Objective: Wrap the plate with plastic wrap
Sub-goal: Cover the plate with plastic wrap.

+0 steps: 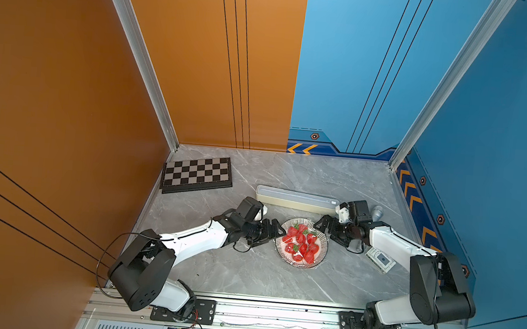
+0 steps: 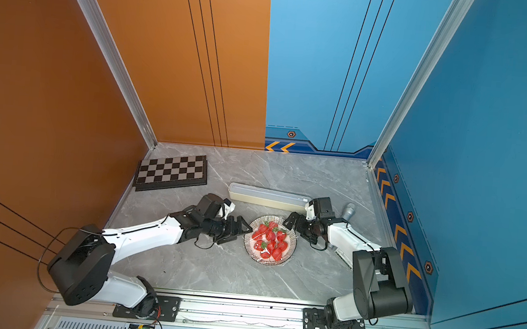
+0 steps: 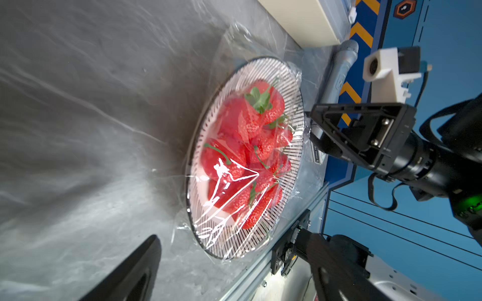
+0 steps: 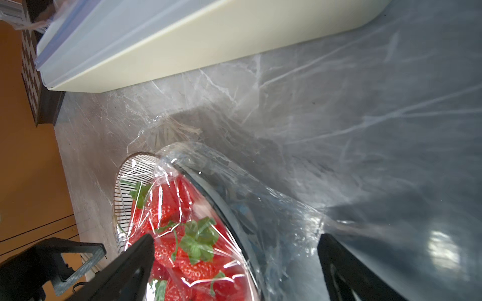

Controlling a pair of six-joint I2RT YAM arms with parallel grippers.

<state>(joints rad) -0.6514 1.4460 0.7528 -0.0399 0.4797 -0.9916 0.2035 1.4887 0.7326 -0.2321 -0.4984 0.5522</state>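
The plate (image 1: 321, 258) (image 2: 290, 255), with its striped rim and strawberries, sits mid-table. Plastic wrap (image 3: 229, 187) (image 4: 234, 182) lies crinkled over the fruit and spills past the rim onto the table. The cream dispenser box (image 1: 296, 199) (image 2: 267, 196) lies just behind the plate. My left gripper (image 1: 274, 234) (image 2: 238, 233) (image 3: 229, 235) stands open at the plate's left edge, nothing between its fingers. My right gripper (image 1: 326, 231) (image 2: 295, 228) (image 4: 236, 237) is open at the plate's far right edge. One finger is over the wrapped strawberries, the other outside the rim (image 4: 130, 166).
A chequered board (image 1: 197, 174) lies at the back left by the orange wall. A grey cylinder (image 1: 377, 211) lies behind my right wrist, and a small white device (image 1: 380, 260) rests under the right forearm. An aluminium rail (image 1: 275, 313) runs along the table's front edge.
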